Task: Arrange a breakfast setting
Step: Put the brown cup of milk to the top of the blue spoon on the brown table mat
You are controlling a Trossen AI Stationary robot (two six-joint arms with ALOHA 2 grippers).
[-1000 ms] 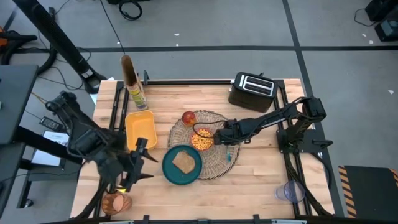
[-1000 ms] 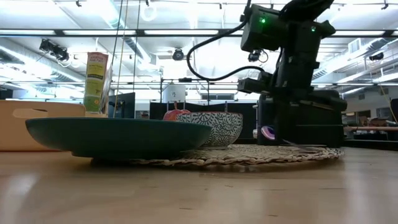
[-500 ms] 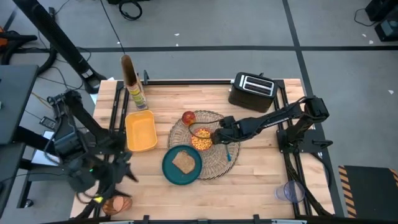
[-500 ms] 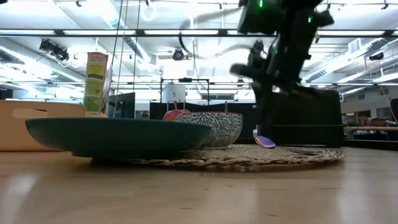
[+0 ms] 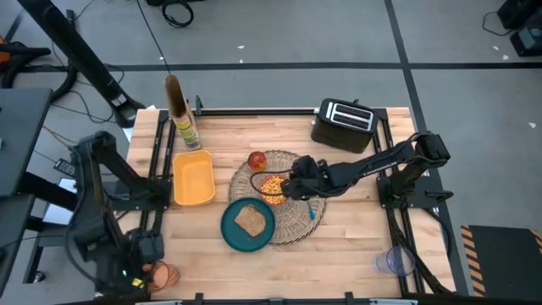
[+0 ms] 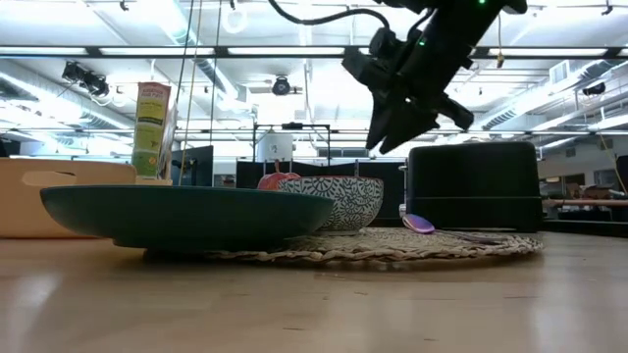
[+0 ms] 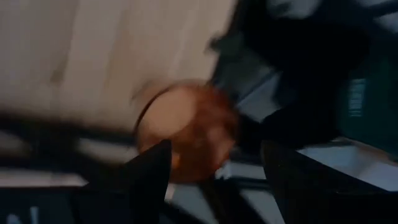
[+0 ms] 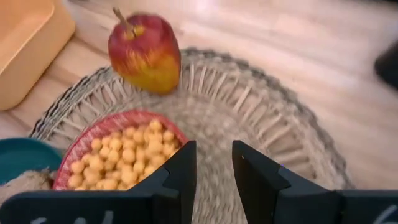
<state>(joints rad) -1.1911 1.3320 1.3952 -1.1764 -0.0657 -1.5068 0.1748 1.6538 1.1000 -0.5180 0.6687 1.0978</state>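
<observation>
Cup (image 5: 158,275) waits unplaced on the table's front-left corner beneath the open left gripper (image 7: 208,171), while plate (image 5: 246,225) with toast (image 5: 250,220), cereal bowl (image 5: 272,186), apple (image 5: 257,160) and spoon (image 5: 311,209) sit on the placemat (image 5: 296,222), the right gripper (image 5: 296,182) empty and parted above.

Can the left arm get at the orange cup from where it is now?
Probably yes: the left gripper is open, right above the orange cup at the table's front-left corner, with nothing between them.
</observation>
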